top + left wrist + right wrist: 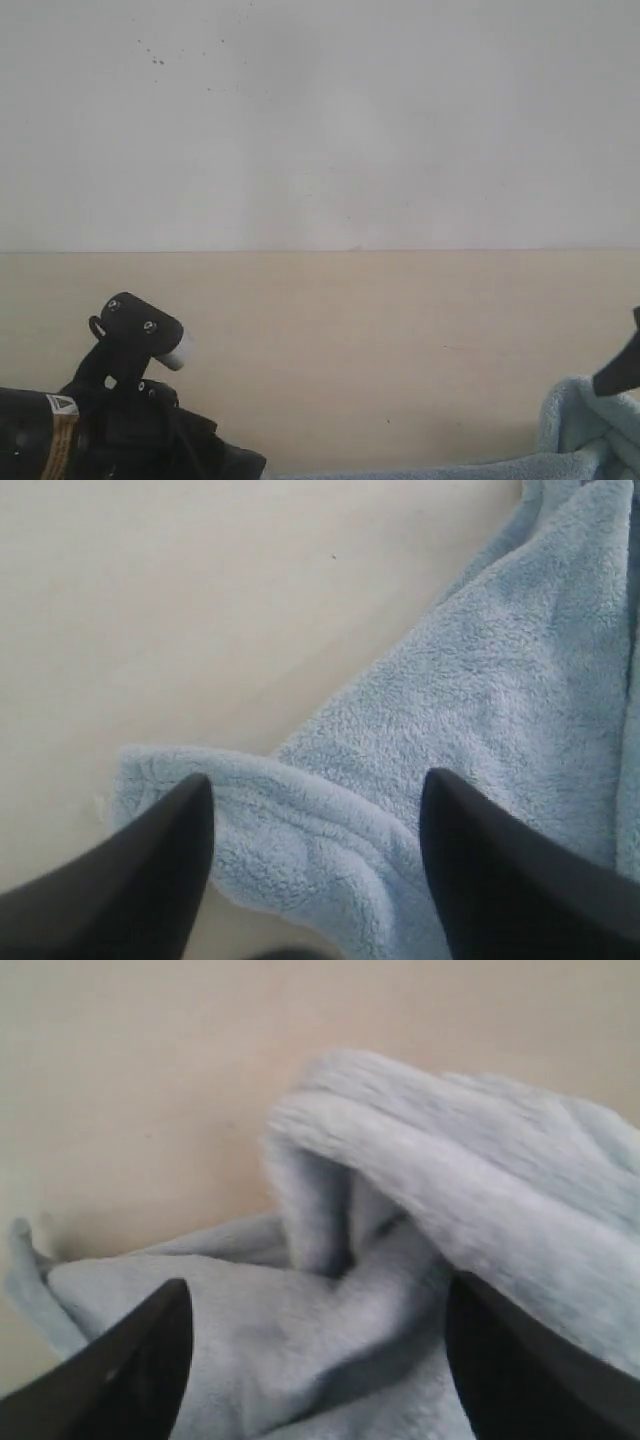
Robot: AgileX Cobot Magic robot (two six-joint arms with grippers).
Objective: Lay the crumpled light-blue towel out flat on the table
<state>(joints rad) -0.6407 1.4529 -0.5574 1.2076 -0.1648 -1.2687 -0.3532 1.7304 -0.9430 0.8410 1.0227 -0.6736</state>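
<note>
The light-blue towel (590, 430) lies crumpled at the bottom right of the exterior view, on the beige table (350, 340), with a thin strip running left along the bottom edge. In the left wrist view my left gripper (315, 785) stands open, its black fingers (160, 870) straddling a rolled, hemmed corner of the towel (480, 710). In the right wrist view my right gripper (320, 1295) is open over bunched folds of the towel (480, 1180), with a raised fold beyond the fingertips. Only a black tip of the right arm (620, 370) shows in the exterior view.
A white speckled wall (320, 120) rises behind the table's far edge. The left arm's black body (110, 410) with a yellow label fills the lower left corner of the exterior view. Bare tabletop stretches between the arms.
</note>
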